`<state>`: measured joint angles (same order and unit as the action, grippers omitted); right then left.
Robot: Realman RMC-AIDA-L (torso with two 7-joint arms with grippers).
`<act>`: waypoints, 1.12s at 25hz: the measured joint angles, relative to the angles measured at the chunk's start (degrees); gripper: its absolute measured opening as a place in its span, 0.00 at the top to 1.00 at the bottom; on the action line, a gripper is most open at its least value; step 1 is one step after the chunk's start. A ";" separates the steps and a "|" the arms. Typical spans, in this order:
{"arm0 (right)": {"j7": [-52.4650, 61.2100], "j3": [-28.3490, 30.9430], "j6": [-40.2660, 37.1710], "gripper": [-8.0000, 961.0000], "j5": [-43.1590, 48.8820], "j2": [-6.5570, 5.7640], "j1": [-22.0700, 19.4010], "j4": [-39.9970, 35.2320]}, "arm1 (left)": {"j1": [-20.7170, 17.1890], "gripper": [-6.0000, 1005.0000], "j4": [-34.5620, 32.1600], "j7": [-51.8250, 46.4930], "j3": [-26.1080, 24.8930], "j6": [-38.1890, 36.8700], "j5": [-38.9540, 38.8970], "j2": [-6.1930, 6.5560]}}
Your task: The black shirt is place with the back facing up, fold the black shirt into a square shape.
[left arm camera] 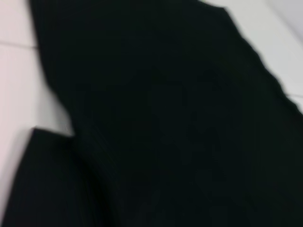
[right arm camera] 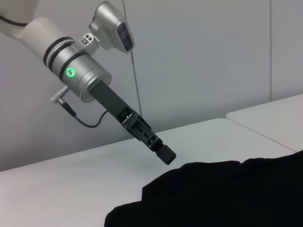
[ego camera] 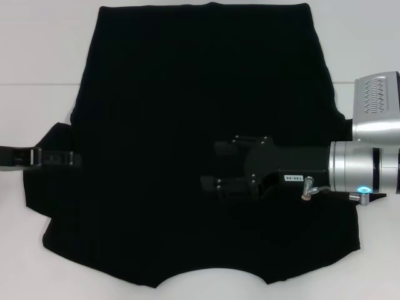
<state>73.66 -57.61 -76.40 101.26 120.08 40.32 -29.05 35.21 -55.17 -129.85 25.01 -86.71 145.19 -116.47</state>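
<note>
- Head view: the black shirt (ego camera: 187, 125) lies spread flat on the white counter (ego camera: 37, 44), neckline at the near edge. The right gripper (ego camera: 209, 165) hovers above its middle, fingers parted. The left gripper (ego camera: 75, 159) sits at the shirt's left sleeve; its state cannot be told.
- Left wrist view: mostly matte black cloth (left arm camera: 165, 118), with white counter at the left and upper right.
- Right wrist view: the left gripper (right arm camera: 169, 159) is poised just above the shirt's edge (right arm camera: 213, 194).
</note>
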 joint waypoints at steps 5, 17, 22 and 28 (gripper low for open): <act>0.07 0.17 0.02 0.08 -0.02 -0.02 0.16 -0.20 | 0.98 0.12 -0.48 -7.64 0.54 4.39 6.40 0.27; -0.13 0.52 0.31 0.09 -0.01 -0.23 0.20 -0.49 | 0.89 0.12 1.78 -13.79 0.86 13.03 10.76 -0.56; -0.32 1.11 0.37 0.09 -0.01 -0.25 0.27 -0.60 | 0.92 0.12 3.93 -13.91 1.34 15.69 10.82 -1.15; -0.39 1.19 0.38 0.09 -0.01 -0.31 0.22 -0.60 | 0.94 0.12 4.63 -13.94 1.55 17.31 10.85 -1.39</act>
<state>73.28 -56.42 -76.02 101.25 119.77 40.54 -29.64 36.15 -50.54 -143.79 26.57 -69.40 156.05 -117.86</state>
